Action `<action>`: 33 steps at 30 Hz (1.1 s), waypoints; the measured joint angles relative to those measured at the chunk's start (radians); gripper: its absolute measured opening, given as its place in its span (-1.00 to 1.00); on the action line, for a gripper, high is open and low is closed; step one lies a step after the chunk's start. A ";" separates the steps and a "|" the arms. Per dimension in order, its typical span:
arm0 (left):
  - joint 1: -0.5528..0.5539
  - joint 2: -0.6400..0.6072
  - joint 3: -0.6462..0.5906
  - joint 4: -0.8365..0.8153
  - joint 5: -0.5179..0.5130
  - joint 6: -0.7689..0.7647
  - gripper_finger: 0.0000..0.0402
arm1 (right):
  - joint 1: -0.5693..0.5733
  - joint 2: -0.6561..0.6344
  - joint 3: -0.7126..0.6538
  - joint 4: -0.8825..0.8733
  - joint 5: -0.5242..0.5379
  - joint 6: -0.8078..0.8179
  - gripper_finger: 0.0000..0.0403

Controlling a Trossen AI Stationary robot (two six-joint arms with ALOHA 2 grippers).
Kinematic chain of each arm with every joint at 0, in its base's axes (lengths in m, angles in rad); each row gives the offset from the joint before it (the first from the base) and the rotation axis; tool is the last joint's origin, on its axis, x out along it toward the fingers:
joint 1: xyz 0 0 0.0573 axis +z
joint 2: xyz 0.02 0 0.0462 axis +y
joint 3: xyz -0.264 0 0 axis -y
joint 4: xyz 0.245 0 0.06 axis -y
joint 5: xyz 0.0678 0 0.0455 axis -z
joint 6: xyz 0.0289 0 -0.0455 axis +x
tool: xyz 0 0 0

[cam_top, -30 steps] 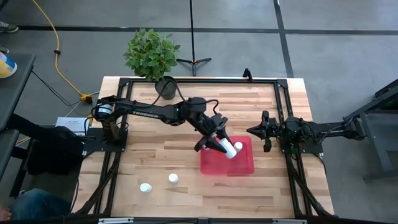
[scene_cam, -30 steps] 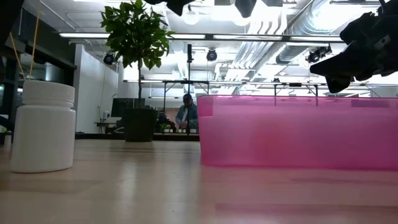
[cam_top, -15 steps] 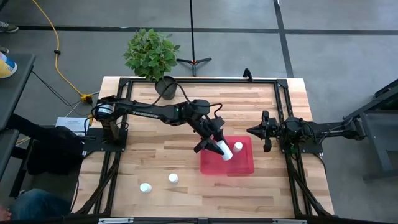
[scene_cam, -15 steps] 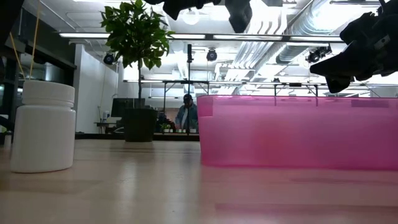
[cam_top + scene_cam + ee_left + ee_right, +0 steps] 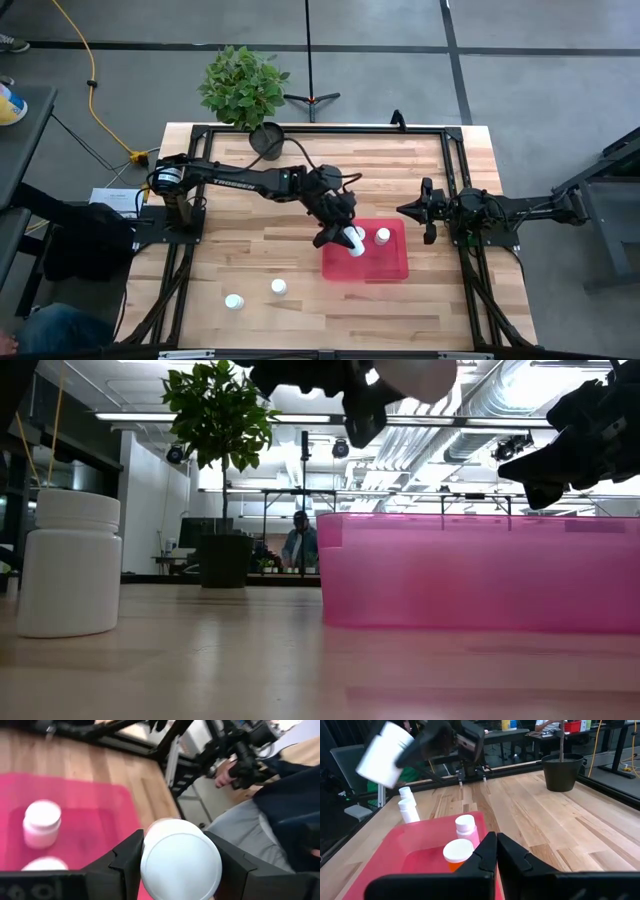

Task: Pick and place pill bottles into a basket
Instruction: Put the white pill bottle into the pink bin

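Over the red tray's [image 5: 385,268] plant-side edge, the left gripper [image 5: 349,238] clamps a tilted white pill bottle [image 5: 355,241] above two bottles standing inside, while the right gripper [image 5: 408,211], fingers pressed together, waits just beyond the tray's other side.

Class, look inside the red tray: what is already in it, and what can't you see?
Two pill bottles stand upright in the red tray: one white and another orange. The left gripper holds a third bottle above it, hiding part of the floor.
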 joint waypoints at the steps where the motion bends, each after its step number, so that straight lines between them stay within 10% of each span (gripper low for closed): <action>1: 0.000 0.000 0.000 -0.020 -0.011 0.003 0.07 | 0.000 0.000 0.000 0.000 0.000 0.000 -0.99; 33: -0.007 0.001 0.295 -0.520 -0.255 0.200 0.07 | 0.000 0.000 0.000 0.000 0.001 -0.002 -0.99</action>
